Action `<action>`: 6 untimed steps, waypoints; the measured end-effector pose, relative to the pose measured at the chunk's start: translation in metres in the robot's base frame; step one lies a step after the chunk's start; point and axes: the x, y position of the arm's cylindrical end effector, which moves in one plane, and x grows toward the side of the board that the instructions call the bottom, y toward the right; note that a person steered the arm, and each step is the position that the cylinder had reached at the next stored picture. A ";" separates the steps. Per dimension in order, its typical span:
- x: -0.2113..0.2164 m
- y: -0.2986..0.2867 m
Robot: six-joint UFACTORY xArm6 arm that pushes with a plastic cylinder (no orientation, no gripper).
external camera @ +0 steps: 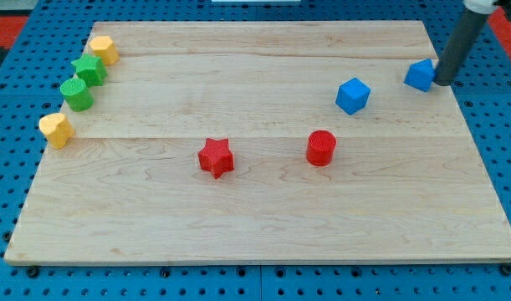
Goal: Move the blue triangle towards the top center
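The blue triangle (420, 74) lies near the board's right edge, in the upper right of the view. My tip (443, 81) stands right against the triangle's right side, touching or nearly touching it. The dark rod rises from there toward the view's top right corner. A blue cube (353, 95) sits to the left of the triangle and a little lower.
A red cylinder (321, 148) and a red star (216, 157) lie mid-board. At the left edge stand a yellow block (103, 49), a green star (89, 69), a green cylinder (77, 94) and another yellow block (56, 130). The wooden board (255, 234) rests on a blue perforated table.
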 end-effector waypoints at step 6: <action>-0.057 -0.060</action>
